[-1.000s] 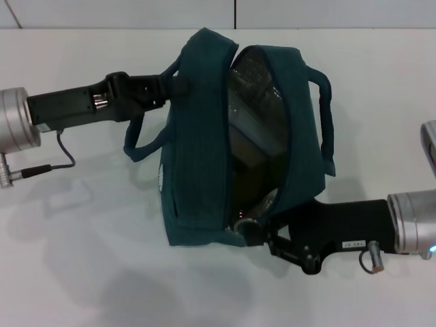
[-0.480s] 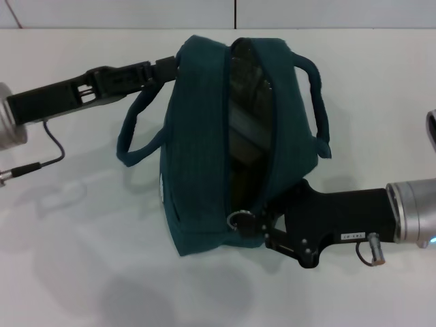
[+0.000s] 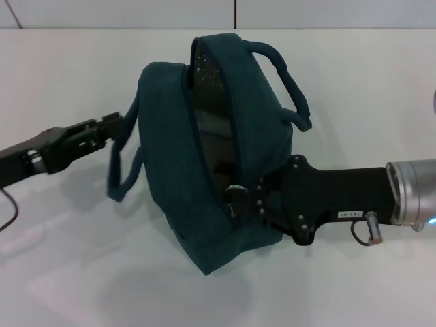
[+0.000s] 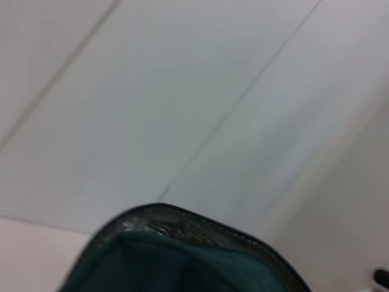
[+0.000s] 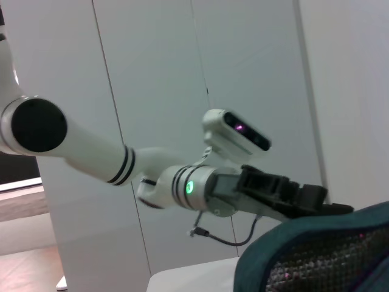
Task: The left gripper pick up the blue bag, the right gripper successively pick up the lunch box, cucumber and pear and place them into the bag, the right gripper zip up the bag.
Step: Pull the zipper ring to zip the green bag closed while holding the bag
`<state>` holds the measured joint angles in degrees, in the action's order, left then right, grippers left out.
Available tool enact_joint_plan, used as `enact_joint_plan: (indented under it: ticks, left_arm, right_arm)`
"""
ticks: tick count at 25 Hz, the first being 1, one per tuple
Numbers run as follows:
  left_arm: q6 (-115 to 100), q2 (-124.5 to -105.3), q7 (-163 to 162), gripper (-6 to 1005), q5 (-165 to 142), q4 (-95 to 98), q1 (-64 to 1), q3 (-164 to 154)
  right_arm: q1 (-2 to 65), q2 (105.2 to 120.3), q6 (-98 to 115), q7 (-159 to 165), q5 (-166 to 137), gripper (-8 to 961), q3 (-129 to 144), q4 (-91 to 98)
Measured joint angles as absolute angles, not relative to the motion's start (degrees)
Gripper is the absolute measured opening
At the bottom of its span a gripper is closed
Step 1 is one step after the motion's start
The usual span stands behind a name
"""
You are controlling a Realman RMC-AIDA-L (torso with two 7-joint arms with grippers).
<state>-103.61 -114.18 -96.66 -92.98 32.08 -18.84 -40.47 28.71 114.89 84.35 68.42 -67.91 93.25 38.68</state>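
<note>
1. In my head view the blue bag (image 3: 204, 170) fills the middle of the frame, tilted on the white worktop (image 3: 68, 286), its zipper opening running from top centre down toward the lower middle.
2. My left end effector (image 3: 119, 129) comes in from the left edge and is letting go of the bag's near loop handle; its fingertips are partly lost against the dark fabric.
3. My right end effector (image 3: 248, 201) reaches in from the right and sits at the lower end of the zipper, touching the metal ring pull (image 3: 235, 194). Its fingers are closed on the pull.
4. Inside the opening I see only dark, shiny lining; the contents are too dim to make out.
5. The left wrist view shows just the bag's rim (image 4: 182, 219) against a pale wall.
6. The right wrist view catches a corner of the bag (image 5: 316, 255) and the left arm (image 5: 200, 185) beyond it.
</note>
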Motion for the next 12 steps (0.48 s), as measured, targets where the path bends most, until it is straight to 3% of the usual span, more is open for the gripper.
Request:
enact_joint_plan:
  ticks: [12]
  left_arm:
    - [-108.1, -115.55, -81.6, 375, -93.3, 31.7, -11.2, -39.0]
  right_arm:
    - [30.0, 115.08, 86.7, 69.2, -67.9, 17, 93.0, 38.6]
